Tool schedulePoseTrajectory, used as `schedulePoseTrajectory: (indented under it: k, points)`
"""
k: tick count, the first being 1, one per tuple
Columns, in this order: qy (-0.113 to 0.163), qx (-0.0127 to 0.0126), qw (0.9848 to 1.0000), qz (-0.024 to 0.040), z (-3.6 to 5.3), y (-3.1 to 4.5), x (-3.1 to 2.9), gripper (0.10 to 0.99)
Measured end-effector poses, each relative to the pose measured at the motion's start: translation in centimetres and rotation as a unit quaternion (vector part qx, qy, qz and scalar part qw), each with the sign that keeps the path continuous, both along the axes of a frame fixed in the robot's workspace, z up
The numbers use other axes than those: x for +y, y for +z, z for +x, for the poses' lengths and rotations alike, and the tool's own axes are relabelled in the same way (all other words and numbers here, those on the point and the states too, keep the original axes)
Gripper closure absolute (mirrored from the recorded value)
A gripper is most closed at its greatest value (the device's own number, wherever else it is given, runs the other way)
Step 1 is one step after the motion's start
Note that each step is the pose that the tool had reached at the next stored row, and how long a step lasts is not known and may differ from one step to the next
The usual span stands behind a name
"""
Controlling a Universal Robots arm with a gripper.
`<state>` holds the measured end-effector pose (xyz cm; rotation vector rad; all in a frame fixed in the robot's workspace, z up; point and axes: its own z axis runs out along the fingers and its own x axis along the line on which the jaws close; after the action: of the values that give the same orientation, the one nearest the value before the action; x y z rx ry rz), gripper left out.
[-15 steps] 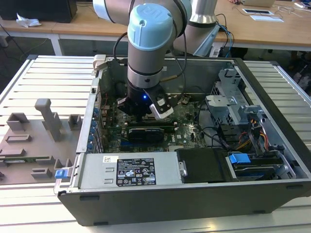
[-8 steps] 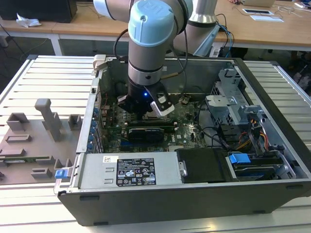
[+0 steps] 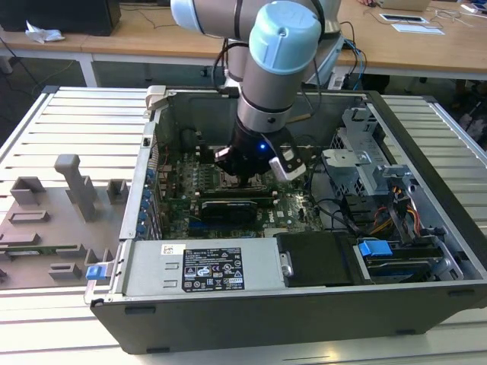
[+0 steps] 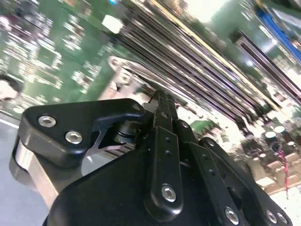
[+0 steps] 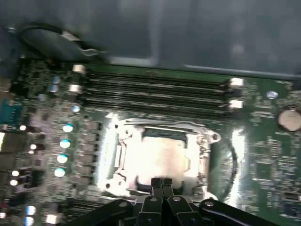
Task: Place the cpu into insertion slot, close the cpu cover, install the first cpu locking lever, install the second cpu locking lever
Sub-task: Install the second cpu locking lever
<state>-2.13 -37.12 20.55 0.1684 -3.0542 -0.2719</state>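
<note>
The cpu (image 5: pixel 160 155), a silver-grey square under glare, lies flat in the insertion slot (image 5: pixel 123 165) on the green motherboard (image 5: pixel 268 155). The silvery cpu cover (image 5: pixel 202 146) lies down as a frame around the chip. My gripper (image 5: pixel 161 182) is shut, its two black fingertips pressed together at the socket's near edge, with nothing seen between them. In the second wrist view the joined fingertips (image 4: pixel 162 101) sit just over the socket's metal frame (image 4: pixel 123 75). In the exterior view my gripper (image 3: pixel 245 181) reaches down inside the open computer case, over the board's middle.
Long memory slots (image 5: pixel 160 89) run beside the socket, and a coin battery (image 5: pixel 289 117) sits farther off. In the case, a long black card (image 3: pixel 228 209), the power supply box (image 3: pixel 202 266), a drive cage (image 3: pixel 358 160) and cables (image 3: pixel 342 213) surround the arm. A grey fixture tray (image 3: pixel 53 220) lies outside.
</note>
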Motion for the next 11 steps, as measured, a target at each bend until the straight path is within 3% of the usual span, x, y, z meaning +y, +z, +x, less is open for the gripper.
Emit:
schedulePoseTrajectory:
  k: [2, 4, 11]
  points:
    - [0.0, 0.0003, 1.0, -0.0027, 0.49, 0.0, 0.11, 0.98]
    - [0.0, 0.0003, 0.9999, -0.0141, 0.89, 0.29, 0.28, 0.98]
    - [0.0, 0.0003, 0.9998, -0.0195, 1.05, 0.45, 0.37, 0.98]
